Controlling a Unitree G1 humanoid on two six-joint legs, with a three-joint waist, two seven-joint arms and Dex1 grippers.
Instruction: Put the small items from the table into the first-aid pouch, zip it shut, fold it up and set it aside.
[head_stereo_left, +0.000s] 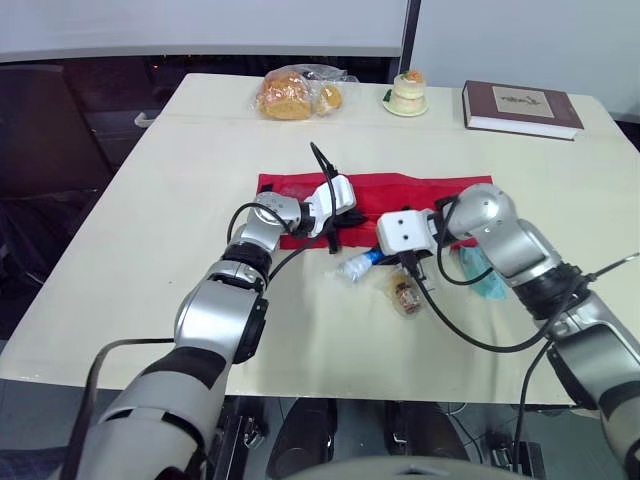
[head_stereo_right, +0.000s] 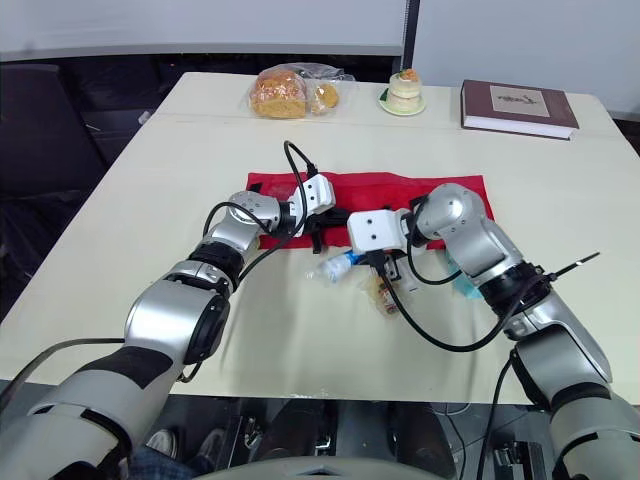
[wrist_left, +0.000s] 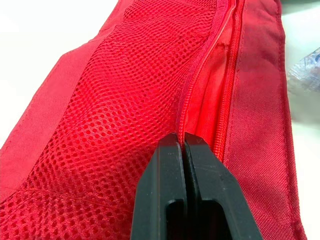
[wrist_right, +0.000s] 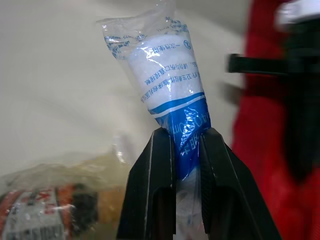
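Likely an office or meeting room: a wide cream table (head_stereo_left: 150, 250) stands before pale wall panels (head_stereo_left: 200, 25), with a hardback book (head_stereo_left: 520, 108) at its far right corner and a bag of bread (head_stereo_left: 295, 93) and small cake (head_stereo_left: 408, 92) along its far edge.

Cream table (head_stereo_left: 150, 250), white wall (head_stereo_left: 200, 25).

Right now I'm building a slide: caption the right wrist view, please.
Right gripper pinches the blue end of a clear-wrapped white gauze roll near the red fabric pouch.
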